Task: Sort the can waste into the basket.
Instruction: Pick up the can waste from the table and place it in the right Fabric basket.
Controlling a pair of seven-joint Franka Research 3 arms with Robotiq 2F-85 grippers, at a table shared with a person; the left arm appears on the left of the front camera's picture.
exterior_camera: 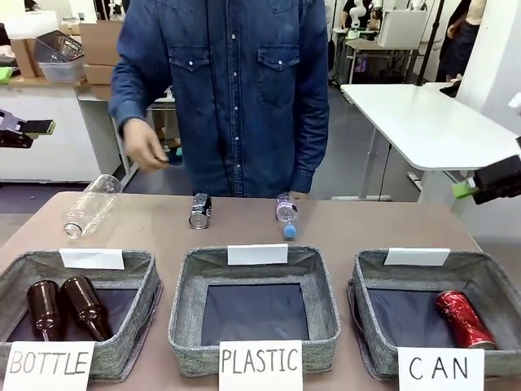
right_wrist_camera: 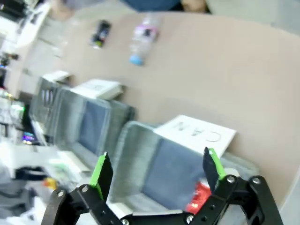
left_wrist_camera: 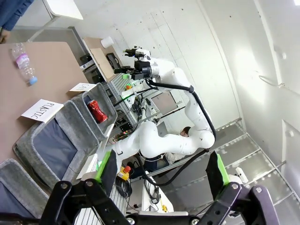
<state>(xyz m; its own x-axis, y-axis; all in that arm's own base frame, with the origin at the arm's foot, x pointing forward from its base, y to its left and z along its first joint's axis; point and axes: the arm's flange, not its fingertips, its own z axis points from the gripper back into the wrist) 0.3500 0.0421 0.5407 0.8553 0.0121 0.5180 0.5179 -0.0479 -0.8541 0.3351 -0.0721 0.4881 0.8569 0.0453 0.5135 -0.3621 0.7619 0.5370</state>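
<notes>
Left gripper (left_wrist_camera: 161,159): jaws wide, nothing between them. In the front view it hangs off the table's left edge, well above the top. Right gripper (right_wrist_camera: 156,157): also wide and empty, raised off the right edge, above and beyond the CAN basket (exterior_camera: 368,285); its wrist view looks down into that basket.

CAN basket sits at the near right corner of the table (exterior_camera: 391,224). Red can (exterior_camera: 464,319) lies on its side inside, in the right half, against the dark lining. So one can is sorted.

Silver can (exterior_camera: 200,210) is not sorted. It lies by the far edge, just left of the middle, behind the PLASTIC basket (exterior_camera: 183,293) and well apart from both grippers and from the CAN basket. Small bottle (exterior_camera: 286,216) lies near it to the right, not touching. Big bottle (exterior_camera: 89,205) lies by the far left corner. Two brown bottles (exterior_camera: 61,308) lie in the BOTTLE basket (exterior_camera: 146,269) at the near left corner.

Person's hand (exterior_camera: 145,147) hangs above the far edge, touching nothing.

Judgement: about half done. Left to do: reach the far edge, grip the silver can, carry it to the near right corner and drop it beside the red can. The plastic bottles are not part of this task.
</notes>
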